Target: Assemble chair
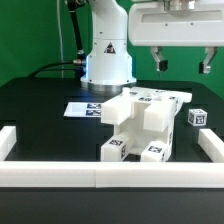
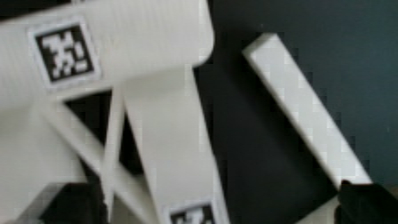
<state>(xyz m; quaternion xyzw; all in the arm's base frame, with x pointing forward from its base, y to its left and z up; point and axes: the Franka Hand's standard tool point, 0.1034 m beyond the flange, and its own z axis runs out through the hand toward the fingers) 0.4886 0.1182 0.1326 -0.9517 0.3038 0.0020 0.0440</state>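
White-cased, the gripper [image 1: 182,68] hangs high over the black table [image 1: 40,100], its two dark fingers [image 1: 160,64] spread wide with nothing between them. Below it, mid-table, stands the chair [image 1: 145,122], a chunky cluster of white tagged blocks that also fills most of the wrist view. A small tagged cube [image 1: 198,117] sits just beside it on the exterior view's right. The marker board [image 1: 82,108] lies flat near the arm's base [image 1: 106,62], and a white border rail [image 1: 110,176] runs along the near edge.

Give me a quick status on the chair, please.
Gripper high, fingers open, empty. Chair partly built, beneath. One small tagged block loose beside it, exterior view's right.
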